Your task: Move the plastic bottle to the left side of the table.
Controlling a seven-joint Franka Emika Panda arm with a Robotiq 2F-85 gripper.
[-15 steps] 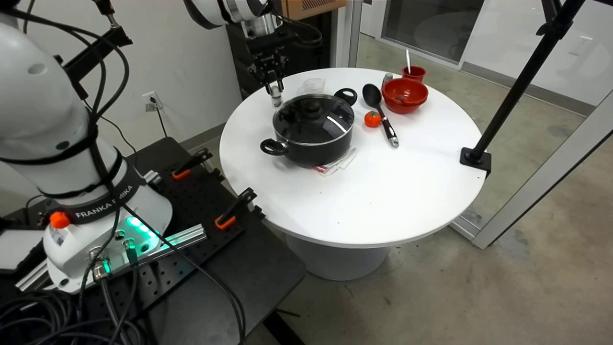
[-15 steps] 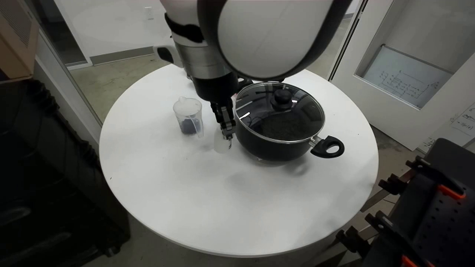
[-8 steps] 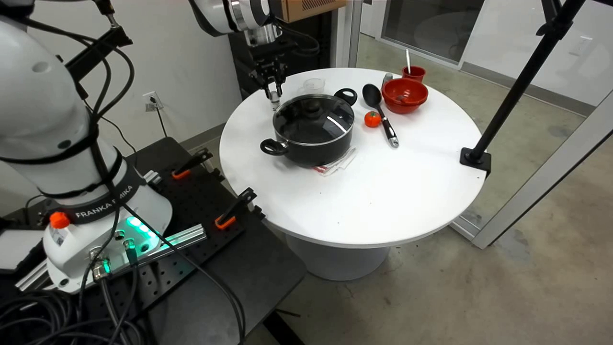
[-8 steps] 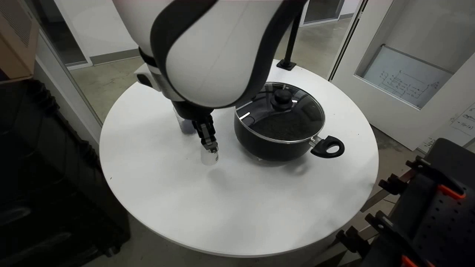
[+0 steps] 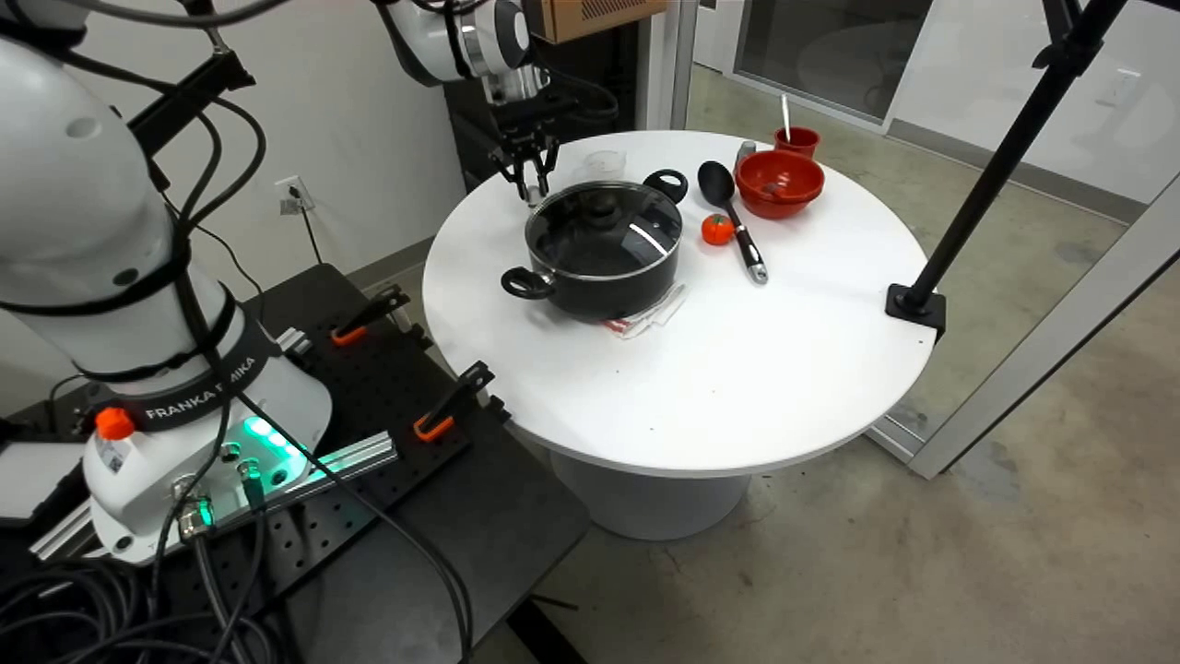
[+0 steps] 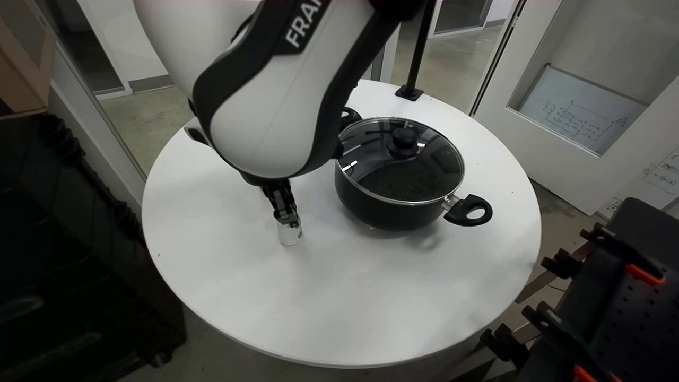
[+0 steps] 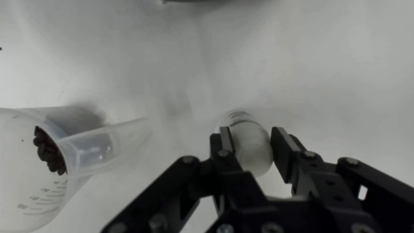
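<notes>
The plastic bottle, small and whitish, stands between my fingers in the wrist view (image 7: 254,158). It looks upright. My gripper (image 7: 251,139) is closed round it from both sides, with a finger pad against each side. In an exterior view the bottle (image 6: 290,237) shows under the gripper (image 6: 288,218), its base at or just above the white round table (image 6: 339,313). In an exterior view the gripper (image 5: 535,187) is beyond the pot's left edge, at the table's far left part, and the bottle (image 5: 534,199) is partly hidden.
A black pot with a glass lid (image 5: 599,286) stands close beside the gripper. A clear measuring cup (image 7: 22,174) with dark pieces is near the fingers. Red bowls (image 5: 779,198), a black spoon (image 5: 717,183), a tomato (image 5: 716,230) and a black post (image 5: 977,184) are farther off.
My gripper and the bottle have moved together, away from the pot, and come lower. The shadow seen apart from the bottle half a second ago no longer shows apart.
</notes>
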